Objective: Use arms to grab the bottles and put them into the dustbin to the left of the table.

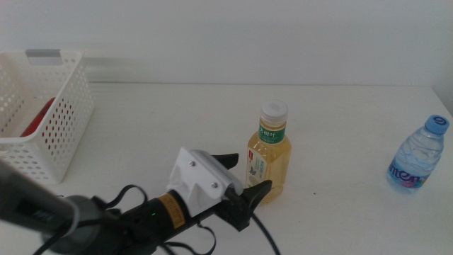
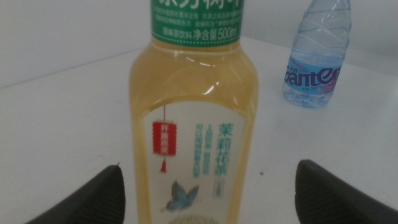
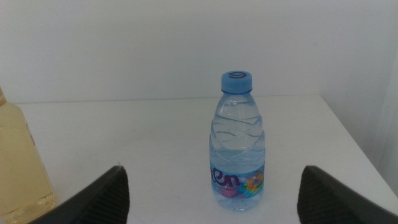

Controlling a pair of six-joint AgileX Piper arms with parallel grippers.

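Item: tea bottle (image 1: 269,152), upright mid-table, approach for grasp in hand

Left gripper (image 1: 245,183) at the bottle's near-left side, jaws spread wide to either side of it, nothing held yet; a short advance and a squeeze on the body seem next, then a carry left to the bin (image 1: 67,113). Red can (image 1: 37,117) lies in the bin. Water bottle (image 1: 417,154) upright near the table's (image 1: 141,120) right edge; right gripper (image 3: 211,214) faces it from well back, jaws parted, empty, out of the middle view
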